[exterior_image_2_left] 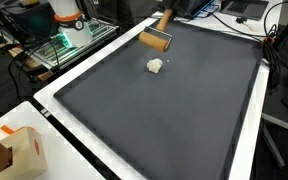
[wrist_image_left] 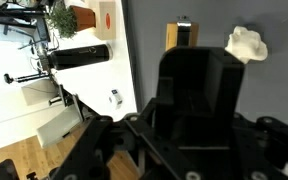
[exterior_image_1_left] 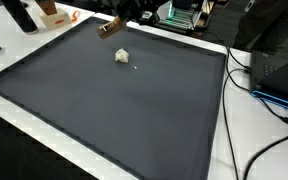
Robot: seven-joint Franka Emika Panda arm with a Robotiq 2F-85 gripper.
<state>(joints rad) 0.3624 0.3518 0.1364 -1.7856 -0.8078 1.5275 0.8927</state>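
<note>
Wooden piece (wrist_image_left: 181, 38) was seen dead ahead of the pincer (wrist_image_left: 198, 95), long axis seemingly pointing away. White lump (wrist_image_left: 246, 42) was seen ahead-right. Open or clenched couldn't be told.

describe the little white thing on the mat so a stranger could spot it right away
Start at the big dark grey mat covering the tabletop. Near one edge, beside a brown wooden tool, lies a small white crumpled lump. Unlike the long brown tool, it is pale, rounded and shapeless, and it lies apart from the tool.
</note>
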